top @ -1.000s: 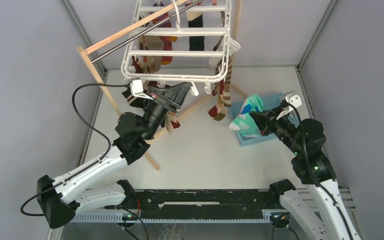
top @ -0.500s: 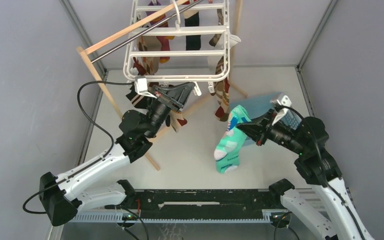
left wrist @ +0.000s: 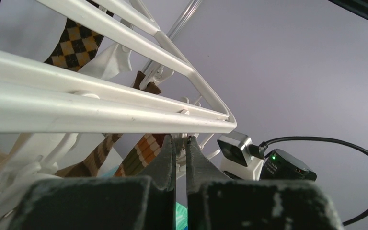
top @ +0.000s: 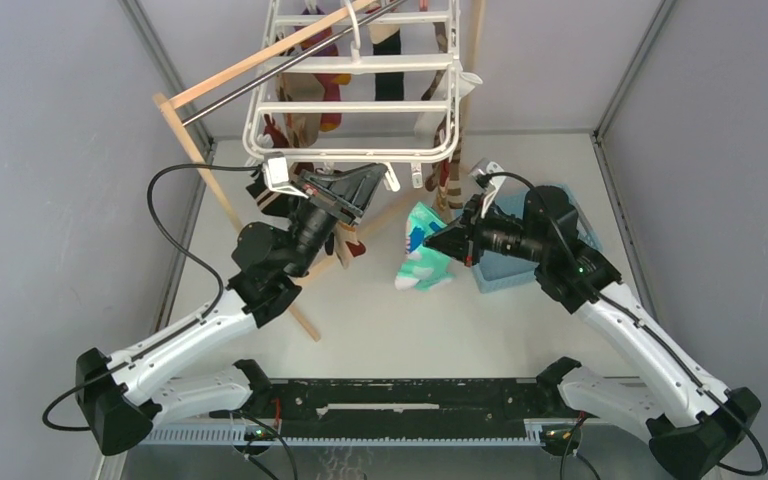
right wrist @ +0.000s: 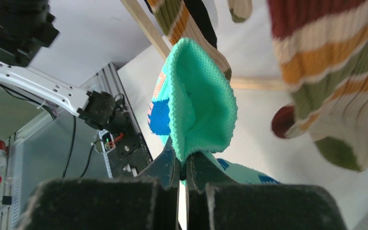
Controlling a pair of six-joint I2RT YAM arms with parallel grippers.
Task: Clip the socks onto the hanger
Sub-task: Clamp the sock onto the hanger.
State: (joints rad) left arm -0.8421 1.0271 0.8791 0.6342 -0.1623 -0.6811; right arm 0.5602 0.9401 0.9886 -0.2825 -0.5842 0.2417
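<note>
Now, right gripper [top: 432, 241] [right wrist: 182, 159]: fingers clamped tight on the cuff edge of the mint-green sock with blue and white patches [top: 421, 262] [right wrist: 199, 103], held up off the table.
Mint-green sock: cuff gapes open just above the right fingertips, and the foot droops below and to the near side of them.
Left gripper [top: 378, 174] [left wrist: 180, 142]: fingers drawn together with only a thin slit between them, tips raised right under the near rail of the frame. They sit among the small clips; whether one is pinched, I can't tell.
Blue plastic basket [top: 505, 277]: on the table behind the right fingers, largely covered by the right arm.
Large white plastic drying frame with cross bars [top: 355, 106] [left wrist: 100, 112]: hanging just above the left fingertips, up and left of the right ones, tilted.
Brown and orange striped sock [top: 448, 186] [left wrist: 141, 151]: dangling from the frame's near right corner, just past the left fingertips, between the two grippers.
Black sock [top: 390, 85]: hanging under the frame's middle, well beyond both sets of fingers.
Wooden pole stand [top: 198, 150]: carries the frame, its sloping legs left of and behind the left fingers.
</note>
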